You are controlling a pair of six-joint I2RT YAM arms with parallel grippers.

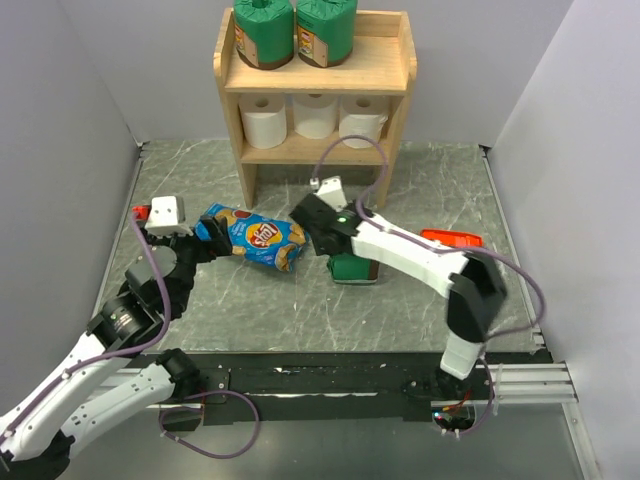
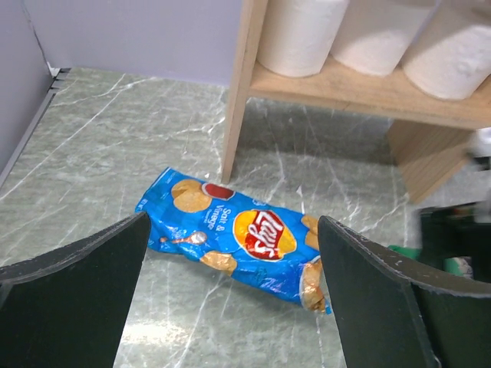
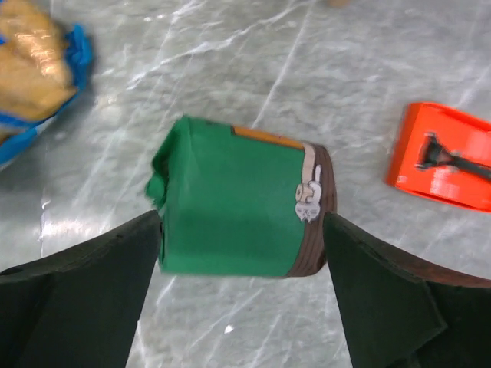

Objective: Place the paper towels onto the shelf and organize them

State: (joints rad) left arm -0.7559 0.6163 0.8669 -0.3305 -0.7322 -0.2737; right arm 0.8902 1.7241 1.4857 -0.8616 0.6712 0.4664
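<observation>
The light-wood shelf (image 1: 226, 62) stands at the back. Two green-wrapped rolls (image 1: 264, 35) stand on its top board and three white rolls (image 1: 316, 113) sit on its lower tier; these also show in the left wrist view (image 2: 307, 34). A third green roll (image 1: 355, 268) lies on its side on the table under my right arm. My right gripper (image 3: 242, 226) is open just over this roll (image 3: 230, 207), one finger at each end. My left gripper (image 2: 234, 222) is open and empty, facing the blue chip bag (image 2: 238, 230).
The chip bag (image 1: 255, 235) lies in front of the shelf's left leg (image 2: 238, 92), between the two grippers. The orange razor package (image 1: 452, 238) lies flat right of the green roll and shows in the right wrist view (image 3: 441, 157). Grey walls close both sides.
</observation>
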